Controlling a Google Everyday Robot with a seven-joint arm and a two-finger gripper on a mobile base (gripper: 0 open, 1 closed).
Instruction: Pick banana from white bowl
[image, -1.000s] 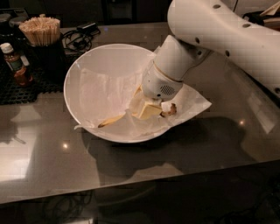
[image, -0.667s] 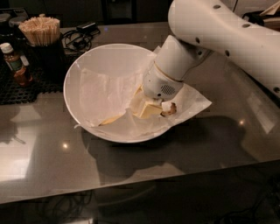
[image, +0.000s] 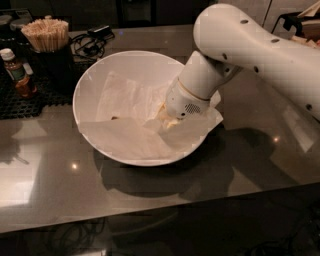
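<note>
The white bowl (image: 86, 82) sits on the dark glossy table, left of centre. Crinkled white paper (image: 125, 137) lines it and lies folded over its near side. The banana is mostly hidden; I see a little pale yellow fruit at my gripper's tip, and a small dark speck by the paper's edge. My gripper (image: 167, 118) is down inside the bowl at its right side, at the end of the big white arm (image: 250, 45), with its tip pushed in among the paper folds.
A dark cup of wooden sticks (image: 47, 35) and a brown sauce bottle (image: 15, 70) stand on a black mat (image: 20, 100) at the back left. Black cables (image: 92, 42) lie behind the bowl. The table's front edge runs below the bowl.
The paper has shifted and now folds over the bowl's near side. The piece of banana that lay at the front of the bowl no longer shows. The gripper sits deeper in the paper.
</note>
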